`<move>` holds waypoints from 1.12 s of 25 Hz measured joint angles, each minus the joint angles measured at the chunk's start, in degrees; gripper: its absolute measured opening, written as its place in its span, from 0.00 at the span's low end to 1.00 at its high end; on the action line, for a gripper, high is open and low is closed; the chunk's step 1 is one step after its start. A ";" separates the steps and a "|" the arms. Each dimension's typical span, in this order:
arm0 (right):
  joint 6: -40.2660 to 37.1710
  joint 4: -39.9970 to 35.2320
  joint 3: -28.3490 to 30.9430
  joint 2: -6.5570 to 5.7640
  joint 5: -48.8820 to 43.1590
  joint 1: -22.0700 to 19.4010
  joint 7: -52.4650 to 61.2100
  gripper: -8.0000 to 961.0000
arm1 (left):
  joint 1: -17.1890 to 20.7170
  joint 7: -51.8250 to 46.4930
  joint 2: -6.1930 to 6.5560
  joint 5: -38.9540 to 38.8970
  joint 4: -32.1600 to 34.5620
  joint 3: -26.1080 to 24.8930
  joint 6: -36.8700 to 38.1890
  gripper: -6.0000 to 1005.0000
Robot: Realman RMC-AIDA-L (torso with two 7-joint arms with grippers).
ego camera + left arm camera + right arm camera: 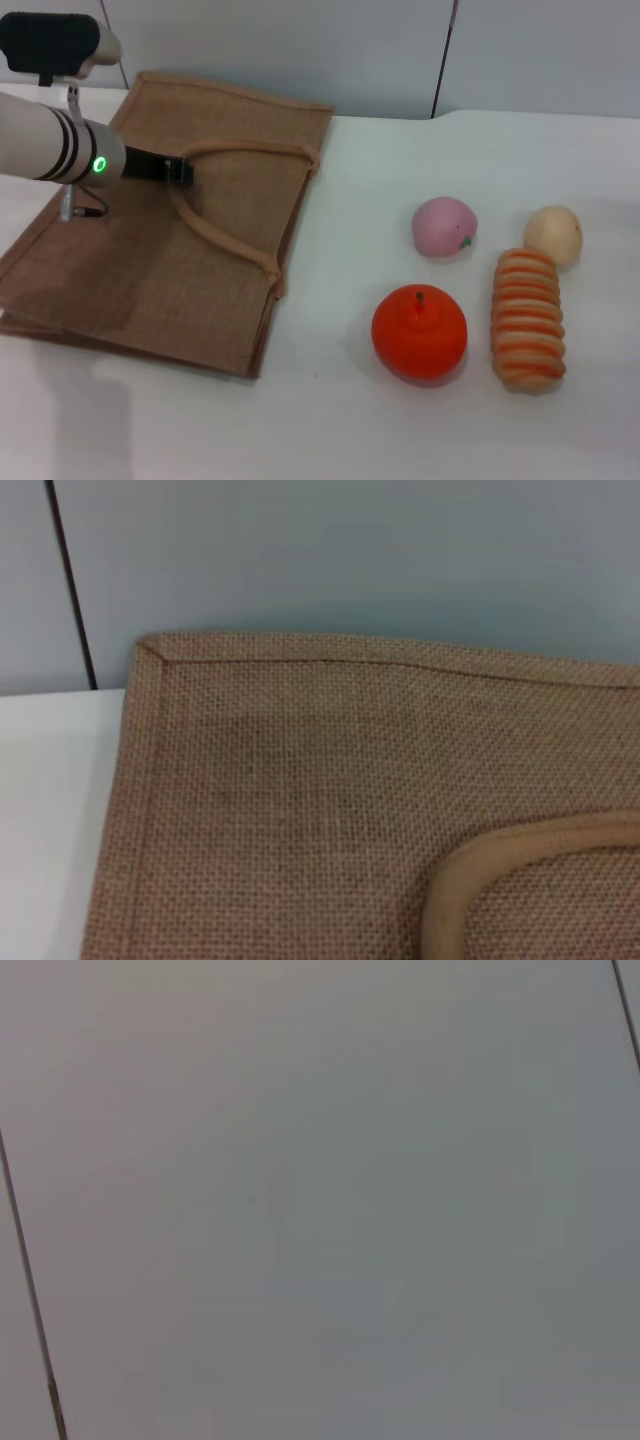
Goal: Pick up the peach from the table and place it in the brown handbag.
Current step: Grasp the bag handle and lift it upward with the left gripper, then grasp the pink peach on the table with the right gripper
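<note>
The peach (444, 227), small, round and pale pink, lies on the white table (330, 430) right of the middle. The brown handbag (150, 270) lies flat at the left, with its lighter looped handles (235, 150) on top. My left gripper (180, 171) is over the bag, at the left end of the upper handle loop, far from the peach. The left wrist view shows a corner of the bag (300, 800) and a piece of handle (480, 870). The right gripper is out of view; its wrist view shows only a grey wall.
A larger bright-orange round fruit (419, 333) sits in front of the peach. A pale beige round fruit (553, 235) and an orange-striped long bread-like toy (528, 319) lie to the right. A grey panelled wall stands behind the table.
</note>
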 joint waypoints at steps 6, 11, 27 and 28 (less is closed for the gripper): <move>0.00 -0.21 -0.12 0.00 -0.01 0.00 0.01 0.91 | 0.54 0.28 -0.21 -1.39 0.33 -0.09 0.35 0.26; 0.44 -0.18 -4.12 -0.12 -1.03 -0.12 0.77 0.91 | 4.61 9.25 -1.02 -16.51 6.20 0.15 -2.99 0.18; -0.70 6.83 -28.80 -1.27 -17.33 5.37 7.54 0.89 | 16.12 45.21 4.28 -71.11 -2.62 -4.89 -34.52 0.13; -1.84 6.82 -29.78 -1.19 -17.39 6.28 7.79 0.88 | 15.86 47.72 5.07 -72.69 -5.55 -6.47 -38.65 0.13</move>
